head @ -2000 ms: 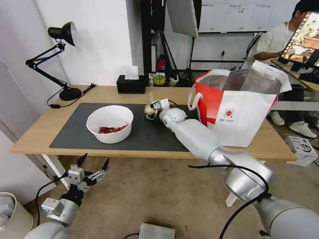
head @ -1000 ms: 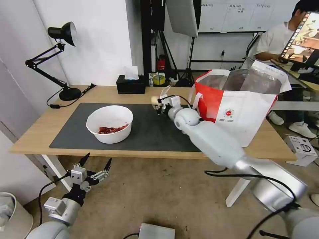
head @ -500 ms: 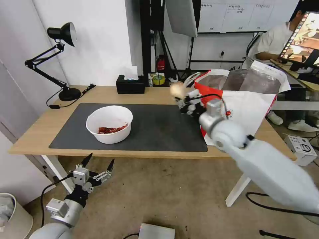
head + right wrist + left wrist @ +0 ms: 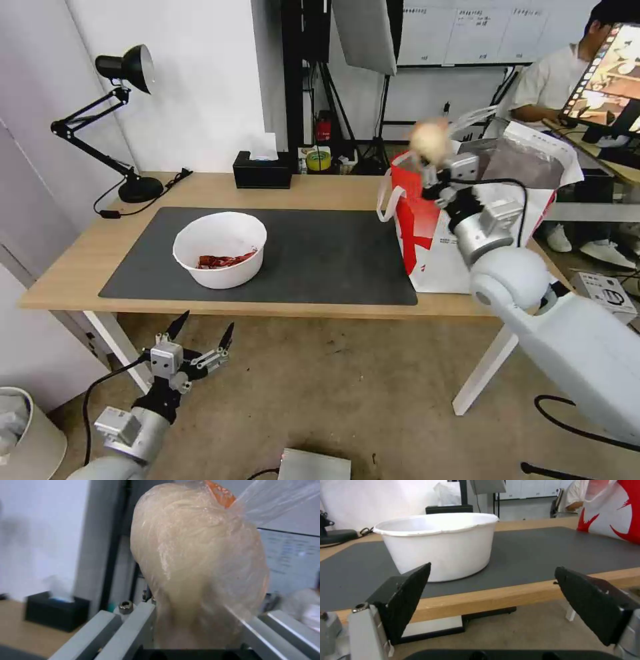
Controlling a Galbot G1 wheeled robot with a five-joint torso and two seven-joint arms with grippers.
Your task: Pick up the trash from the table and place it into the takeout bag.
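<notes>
left gripper (image 4: 200,333) low at 7 o'clock, in front of the table (image 4: 60,280) edge, fingers (image 4: 406,597) wide apart, nothing between. white round bowl (image 4: 220,257) with red scraps at 9 o'clock on dark grey mat (image 4: 320,260), facing the left gripper from near. right gripper (image 4: 432,175) raised at 2 o'clock, clamped on knotted clear bag of beige food (image 4: 429,140), held up at the near rim of the takeout bag (image 4: 433,253), above the red side. takeout bag upright at the right end of the table.
</notes>
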